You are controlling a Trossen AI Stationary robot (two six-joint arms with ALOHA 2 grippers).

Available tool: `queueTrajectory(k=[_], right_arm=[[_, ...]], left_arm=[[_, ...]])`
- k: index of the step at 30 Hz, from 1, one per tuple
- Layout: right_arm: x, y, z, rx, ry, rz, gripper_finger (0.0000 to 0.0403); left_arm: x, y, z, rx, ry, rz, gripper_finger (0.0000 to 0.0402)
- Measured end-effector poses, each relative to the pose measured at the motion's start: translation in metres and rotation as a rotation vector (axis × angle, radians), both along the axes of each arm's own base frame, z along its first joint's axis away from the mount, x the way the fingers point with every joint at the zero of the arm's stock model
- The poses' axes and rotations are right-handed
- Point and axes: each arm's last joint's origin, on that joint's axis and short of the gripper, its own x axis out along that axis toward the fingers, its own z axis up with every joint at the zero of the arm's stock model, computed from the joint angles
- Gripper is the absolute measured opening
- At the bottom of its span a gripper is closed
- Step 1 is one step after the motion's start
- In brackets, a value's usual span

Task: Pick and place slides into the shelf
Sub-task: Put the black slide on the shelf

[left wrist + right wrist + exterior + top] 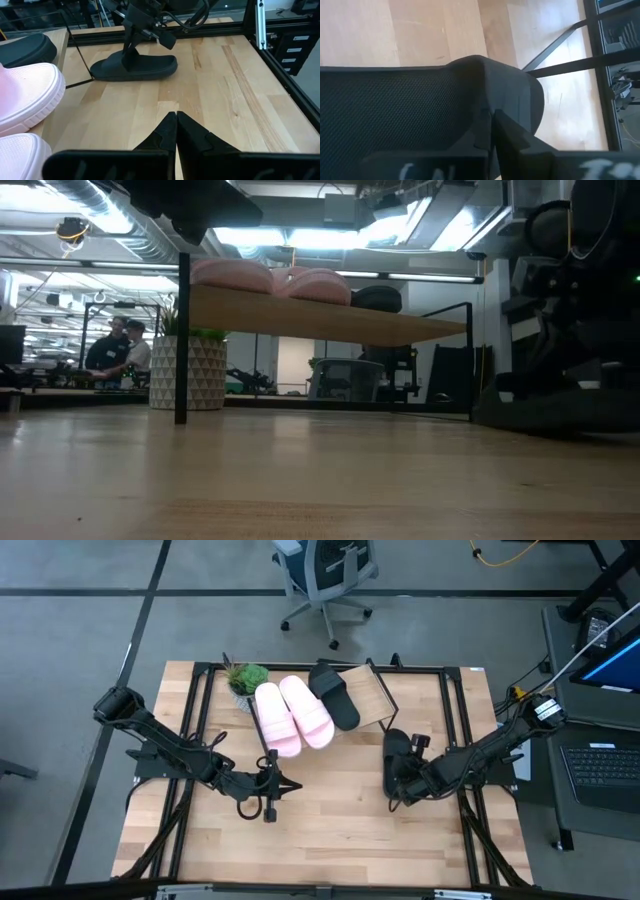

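Observation:
The shelf point(372, 695) point(320, 320) stands at the table's far middle, a slanted light-wood board on a black wire frame. Two pink slides point(292, 715) point(270, 278) and one black slide point(335, 695) point(27, 47) lie on it. The second black slide point(396, 762) point(135, 67) point(420, 110) lies flat on the table to the shelf's right. My right gripper point(400, 783) point(131, 54) point(491, 131) is on it, shut. My left gripper point(290, 786) point(176, 117) hovers shut over bare table near the middle, touching nothing. My right gripper meets the black slide on the table at its strap point(125, 59) point(485, 85), slanting down from the table's right. The fingers themselves hide the exact place of contact. The slide's sole lies flat on the table.
A small potted plant point(245, 678) point(190, 370) stands at the shelf's left end. The black frame rail point(260, 35) runs along the table's edges. Bare wood lies between the two grippers and toward the near edge. Two people point(120, 350) stand far off in the room.

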Motion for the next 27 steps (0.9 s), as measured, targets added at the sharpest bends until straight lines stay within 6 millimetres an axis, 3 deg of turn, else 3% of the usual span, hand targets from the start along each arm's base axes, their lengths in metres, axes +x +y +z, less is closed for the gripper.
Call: queueTrajectory(k=[5, 15, 27], right_arm=[[0.005, 0.002, 0.009, -0.007, 0.023, 0.034, 0.0009], [0.013, 0.009, 0.044, -0.056, 0.069, 0.059, 0.0008], [0.017, 0.033, 0.105, -0.094, 0.026, 0.167, 0.0008]], left_arm=[[0.0, 0.0, 0.0, 0.0, 0.0, 0.0, 0.0004], [0.0, 0.0, 0.0, -0.001, -0.001, 0.0, 0.0004], [0.0, 0.0, 0.0, -0.003, -0.001, 0.001, 0.0004]])
